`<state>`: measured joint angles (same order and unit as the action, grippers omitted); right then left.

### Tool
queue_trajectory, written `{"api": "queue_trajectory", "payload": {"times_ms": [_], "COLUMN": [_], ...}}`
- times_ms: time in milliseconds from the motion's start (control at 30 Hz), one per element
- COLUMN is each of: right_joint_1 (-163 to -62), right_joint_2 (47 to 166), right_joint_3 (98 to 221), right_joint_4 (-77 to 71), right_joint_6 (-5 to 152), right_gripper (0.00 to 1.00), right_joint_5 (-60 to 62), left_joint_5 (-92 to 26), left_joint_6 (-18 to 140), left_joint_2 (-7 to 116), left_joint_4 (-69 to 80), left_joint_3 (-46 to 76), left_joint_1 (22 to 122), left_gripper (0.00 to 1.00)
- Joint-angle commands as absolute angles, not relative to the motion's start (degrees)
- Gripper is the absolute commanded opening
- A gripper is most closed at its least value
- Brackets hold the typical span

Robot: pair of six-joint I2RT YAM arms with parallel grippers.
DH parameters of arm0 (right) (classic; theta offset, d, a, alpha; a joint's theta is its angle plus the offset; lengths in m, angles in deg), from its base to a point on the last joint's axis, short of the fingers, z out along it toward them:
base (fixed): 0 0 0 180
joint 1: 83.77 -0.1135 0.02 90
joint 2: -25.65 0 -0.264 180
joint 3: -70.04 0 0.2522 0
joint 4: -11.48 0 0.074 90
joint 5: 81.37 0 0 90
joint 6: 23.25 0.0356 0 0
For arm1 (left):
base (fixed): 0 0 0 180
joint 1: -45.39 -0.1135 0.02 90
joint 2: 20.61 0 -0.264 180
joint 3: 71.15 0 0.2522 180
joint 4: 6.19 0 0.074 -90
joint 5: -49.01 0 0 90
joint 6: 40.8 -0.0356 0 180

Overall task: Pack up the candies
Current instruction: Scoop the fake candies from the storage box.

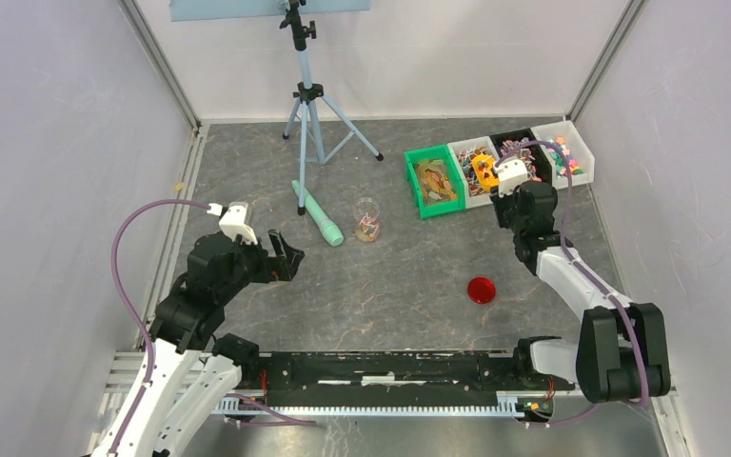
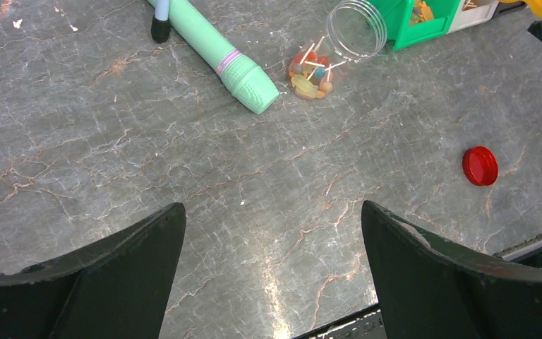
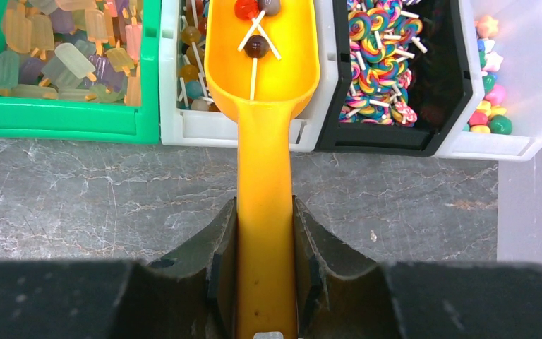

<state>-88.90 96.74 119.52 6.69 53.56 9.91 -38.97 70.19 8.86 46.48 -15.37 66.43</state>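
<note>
Candies (image 3: pixel 256 46) (three lollipops) lie in orange scoop (image 3: pixel 262 106) above white bin (image 3: pixel 183 123); right gripper (image 3: pixel 265 212) clamps scoop handle, left gripper (image 2: pixel 272 212) gapes wide, empty. Risk: tilting in transit spills them short of jar (image 1: pixel 367 221).

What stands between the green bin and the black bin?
A white bin of round lollipops, the orange scoop over it, seen best in the right wrist view.

Left arm (image 1: pixel 211 271), right arm (image 1: pixel 571 276): white links, black joint housings. Purple cable (image 1: pixel 116 252) loops along each. White camera block (image 1: pixel 235 221) at each wrist. Left claw (image 2: pixel 272 233): matte black fingers (image 2: pixel 430 275), one with a pale, scuffed edge.
</note>
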Motion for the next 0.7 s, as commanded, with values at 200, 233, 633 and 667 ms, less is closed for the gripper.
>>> {"api": "queue_trajectory", "payload": {"times_ms": [200,233,633,667], "right_joint_1": [-88.8,-88.8,-91.6,-92.5], "right_joint_2": [91.2,90.7,84.3,84.0], "right_joint_3": [121.1,121.1,124.1,124.6], "right_joint_4": [7.7,7.7,3.3,2.5], "right_joint_6": [54.7,54.7,57.8,57.8], "right_gripper": [0.00,0.00,0.00,0.00], "right_joint_5": [6.1,5.5,2.3,2.5], "left_joint_5": [-38.5,-38.6,-38.6,-38.7], "left_joint_6": [69.9,69.8,69.8,69.8], "left_joint_2": [8.9,8.8,8.8,8.8], "left_joint_4": [44.9,44.9,44.9,44.9], "left_joint_3": [-15.3,-15.3,-15.3,-15.3], "left_joint_1": [66.6,66.6,66.6,66.5], "left_gripper": [1.00,1.00,1.00,1.00]}}
